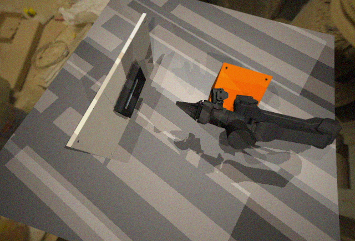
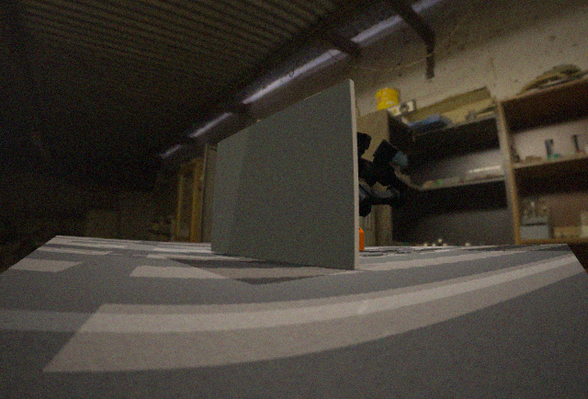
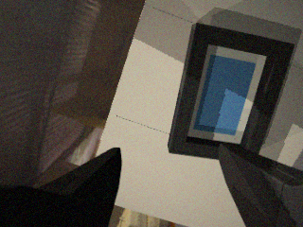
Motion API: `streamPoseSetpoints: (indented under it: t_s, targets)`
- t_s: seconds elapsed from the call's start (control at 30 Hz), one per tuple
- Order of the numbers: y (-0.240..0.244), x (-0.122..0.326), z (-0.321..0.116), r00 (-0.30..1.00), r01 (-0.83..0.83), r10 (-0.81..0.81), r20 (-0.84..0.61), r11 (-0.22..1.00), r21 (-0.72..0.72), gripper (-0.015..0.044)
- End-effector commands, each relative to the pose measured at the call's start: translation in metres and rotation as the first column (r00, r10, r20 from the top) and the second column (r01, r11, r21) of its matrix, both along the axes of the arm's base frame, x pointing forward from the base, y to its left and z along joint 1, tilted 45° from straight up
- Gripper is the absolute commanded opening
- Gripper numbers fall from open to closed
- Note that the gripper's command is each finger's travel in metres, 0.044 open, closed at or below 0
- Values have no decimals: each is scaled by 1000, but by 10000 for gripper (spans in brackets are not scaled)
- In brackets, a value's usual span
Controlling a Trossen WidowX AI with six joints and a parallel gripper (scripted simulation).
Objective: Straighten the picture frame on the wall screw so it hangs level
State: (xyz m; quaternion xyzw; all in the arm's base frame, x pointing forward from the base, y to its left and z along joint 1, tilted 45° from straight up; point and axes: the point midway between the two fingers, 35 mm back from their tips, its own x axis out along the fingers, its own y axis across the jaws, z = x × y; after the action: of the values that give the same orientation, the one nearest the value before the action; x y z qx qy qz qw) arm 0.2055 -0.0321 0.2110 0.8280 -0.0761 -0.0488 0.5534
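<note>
The dark picture frame with a blue picture hangs on the pale wall panel. In the wrist view its top and bottom edges are not parallel to the thin lines on the panel; they slope down less to the right, so its right side looks too high. The screw and the notched strip are hidden. My gripper is open and empty, held back from the panel. In the wrist view its right finger overlaps the frame's lower edge, its left finger lies left of the frame.
An orange plate with dark holes in its corners lies beneath and beside the arm. The panel stands upright on the patterned table. It hides the picture frame and most of the arm in the exterior view.
</note>
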Motion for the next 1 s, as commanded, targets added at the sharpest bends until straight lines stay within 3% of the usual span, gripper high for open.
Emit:
streamPoseSetpoints:
  t_s: [0.0, 0.37, 0.97]
  targets:
    - [0, 9, -2, 1000, 0, 0, 2, 1000, 28, 260]
    - [6, 56, -30, 999, -7, -2, 41, 977, 215, 260]
    - [4, 63, -30, 999, -7, -2, 41, 976, 217, 260]
